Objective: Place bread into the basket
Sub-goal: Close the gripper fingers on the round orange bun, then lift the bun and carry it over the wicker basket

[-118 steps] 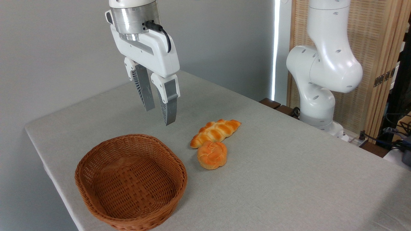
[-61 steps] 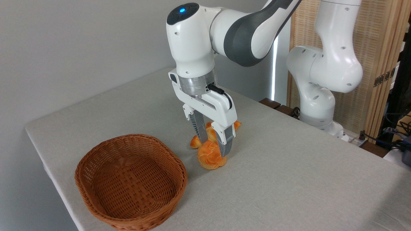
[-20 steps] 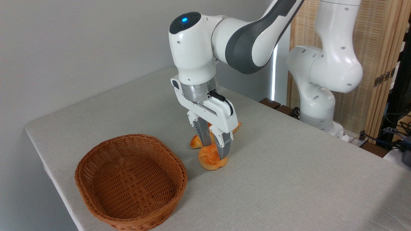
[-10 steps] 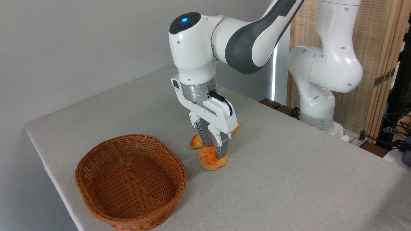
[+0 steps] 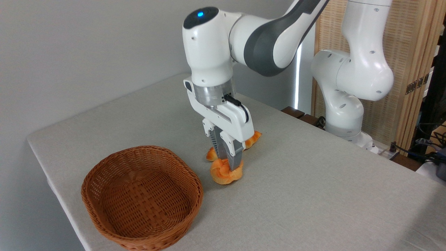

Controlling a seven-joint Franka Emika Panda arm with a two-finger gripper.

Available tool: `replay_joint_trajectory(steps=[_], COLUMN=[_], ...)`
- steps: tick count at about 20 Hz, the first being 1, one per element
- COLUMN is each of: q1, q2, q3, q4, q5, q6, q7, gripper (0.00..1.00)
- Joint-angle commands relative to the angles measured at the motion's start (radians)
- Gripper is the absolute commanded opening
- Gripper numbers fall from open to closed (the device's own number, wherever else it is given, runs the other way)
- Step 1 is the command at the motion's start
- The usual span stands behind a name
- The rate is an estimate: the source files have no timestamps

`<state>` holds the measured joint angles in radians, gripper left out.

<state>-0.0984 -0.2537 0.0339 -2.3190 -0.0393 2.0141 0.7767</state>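
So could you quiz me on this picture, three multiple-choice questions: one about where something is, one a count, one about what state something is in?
1. Where is the basket?
A. Left of the bun
B. Right of the bun
C. Behind the arm

2. How many breads are visible?
A. One
B. Two
C. Three

3. What is the gripper doing?
A. Hanging open
B. Pinching the bun
C. Holding the basket

Answers: 1 A, it stands left of the bun. 2 B, the bun plus the braided loaf behind it. 3 B, the fingers squeeze the bun's top.

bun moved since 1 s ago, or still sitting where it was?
Yes. The bun, pinched in the gripper, has shifted slightly left toward the basket and away from the braided loaf; it looks just lifted.
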Motion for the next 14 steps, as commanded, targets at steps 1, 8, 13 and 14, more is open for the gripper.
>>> replay_joint_trajectory(steps=[1, 8, 13, 14], q1=[-0.006, -0.007, -0.007, -0.007], q2=[-0.018, -0.016, 0.005, 0.016], q3=[0.009, 0.007, 0.007, 0.007], q4=[0.036, 0.131, 0.214, 0.237], q5=[-0.022, -0.083, -0.143, -0.155], q6=[0.006, -0.008, -0.008, -0.008], q7=[0.019, 0.019, 0.016, 0.016], gripper=[0.42, 0.42, 0.42, 0.42])
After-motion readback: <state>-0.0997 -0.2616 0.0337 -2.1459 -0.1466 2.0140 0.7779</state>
